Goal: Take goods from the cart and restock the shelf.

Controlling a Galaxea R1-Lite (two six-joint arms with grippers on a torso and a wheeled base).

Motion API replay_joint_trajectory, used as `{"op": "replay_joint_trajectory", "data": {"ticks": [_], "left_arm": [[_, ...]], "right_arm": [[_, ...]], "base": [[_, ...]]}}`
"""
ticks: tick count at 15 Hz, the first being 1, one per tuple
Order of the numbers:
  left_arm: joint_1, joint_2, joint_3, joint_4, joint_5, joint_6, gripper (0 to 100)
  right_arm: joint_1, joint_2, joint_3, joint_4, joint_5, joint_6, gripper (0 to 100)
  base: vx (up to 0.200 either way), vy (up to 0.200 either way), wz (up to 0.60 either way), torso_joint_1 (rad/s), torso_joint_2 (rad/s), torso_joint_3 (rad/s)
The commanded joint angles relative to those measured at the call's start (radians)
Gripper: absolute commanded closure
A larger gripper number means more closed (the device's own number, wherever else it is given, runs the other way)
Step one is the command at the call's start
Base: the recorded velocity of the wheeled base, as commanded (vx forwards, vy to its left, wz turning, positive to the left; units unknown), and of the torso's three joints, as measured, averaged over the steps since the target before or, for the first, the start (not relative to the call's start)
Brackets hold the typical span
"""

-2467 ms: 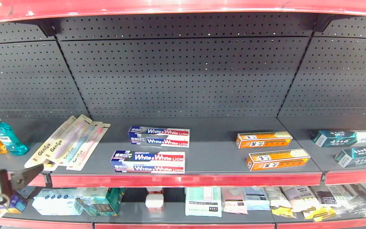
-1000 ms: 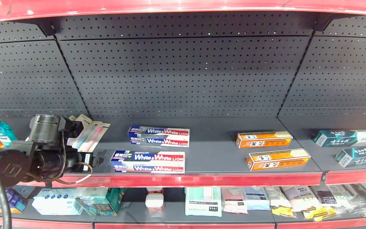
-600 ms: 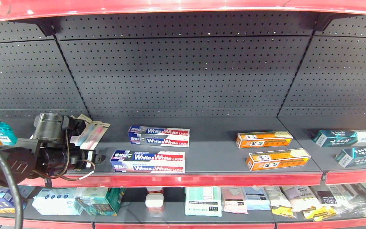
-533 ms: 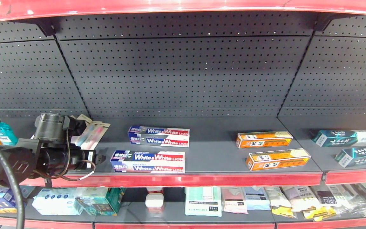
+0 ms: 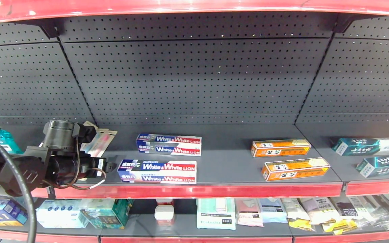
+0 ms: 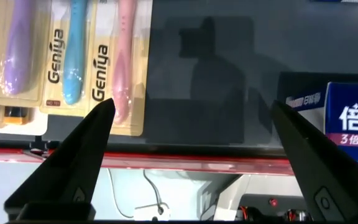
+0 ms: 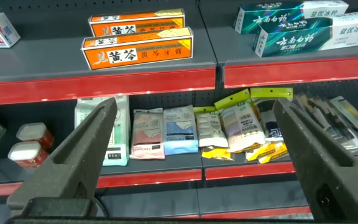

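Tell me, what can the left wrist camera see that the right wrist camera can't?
Left wrist camera, not the right: toothbrush packs and a blue-and-white toothpaste box, with the left hand open. Right wrist camera, not the left: orange toothpaste boxes, green toothpaste boxes and packets on the lower level, with the right hand open. Both: the red shelf edge.

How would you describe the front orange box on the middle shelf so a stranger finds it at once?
Find the grey middle shelf with its red lip. Right of centre, between blue-and-red boxes and green boxes, lie two long orange ones. Yours is the front orange box, nearer the lip than the rear orange box.
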Motion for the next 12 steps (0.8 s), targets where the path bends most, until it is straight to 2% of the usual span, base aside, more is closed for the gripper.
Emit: {"op": "replay_joint_trajectory", "data": {"ticks": [1,9,12], "left_arm": [[-0.008,0.004,-0.001,-0.001,0.001,-0.001,0],[-0.034,0.020,-0.024,-0.009,0.001,-0.001,0],[-0.042,0.026,-0.026,-0.009,0.001,-0.011,0]], "right_arm": [[0.000,0.000,0.000,0.000,0.001,0.000,0],[0.000,0.001,0.002,0.000,-0.001,0.000,0],[0.000,0.001,0.002,0.000,0.001,0.000,0]], "base": [[0.000,0.000,0.00,0.000,0.00,0.000],[0.000,0.000,0.00,0.000,0.00,0.000],[0.000,0.000,0.00,0.000,0.00,0.000]]}}
